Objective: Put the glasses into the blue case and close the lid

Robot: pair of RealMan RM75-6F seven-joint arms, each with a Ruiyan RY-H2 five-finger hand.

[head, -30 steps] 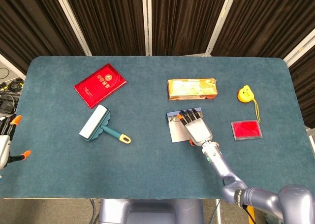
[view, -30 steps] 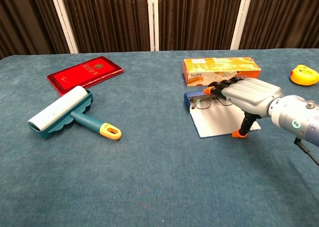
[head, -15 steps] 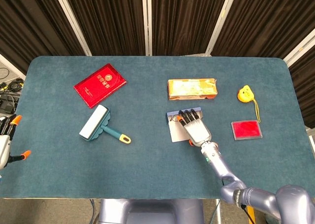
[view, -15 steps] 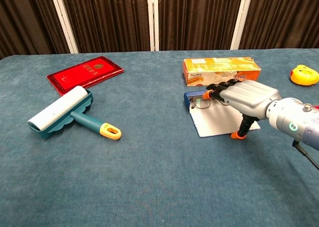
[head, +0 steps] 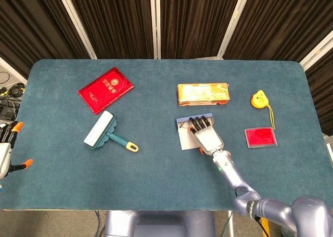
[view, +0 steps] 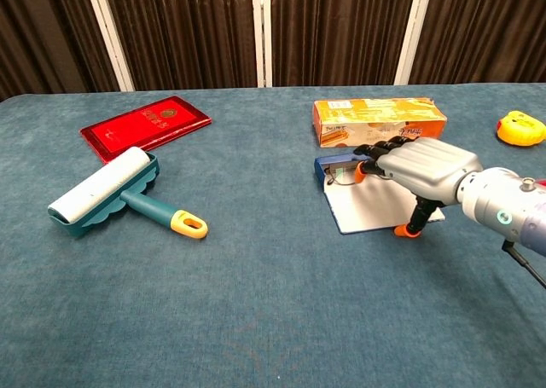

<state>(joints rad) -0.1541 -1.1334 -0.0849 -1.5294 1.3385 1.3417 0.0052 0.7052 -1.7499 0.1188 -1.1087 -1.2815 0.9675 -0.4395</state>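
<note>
Item: right hand (view: 424, 168), palm down over the open blue case (view: 375, 202); whether it holds anything we cannot tell. Glasses (view: 343, 176) under its fingertips (view: 361, 170), at the case's blue tray. Step: seating the glasses. Next, we judge: release, fold the pale lid beneath the palm.

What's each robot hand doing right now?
Left robot hand: open, holding nothing, at the table's left edge.
Right robot hand: over the glasses in the blue case; grip cannot be told.
</note>
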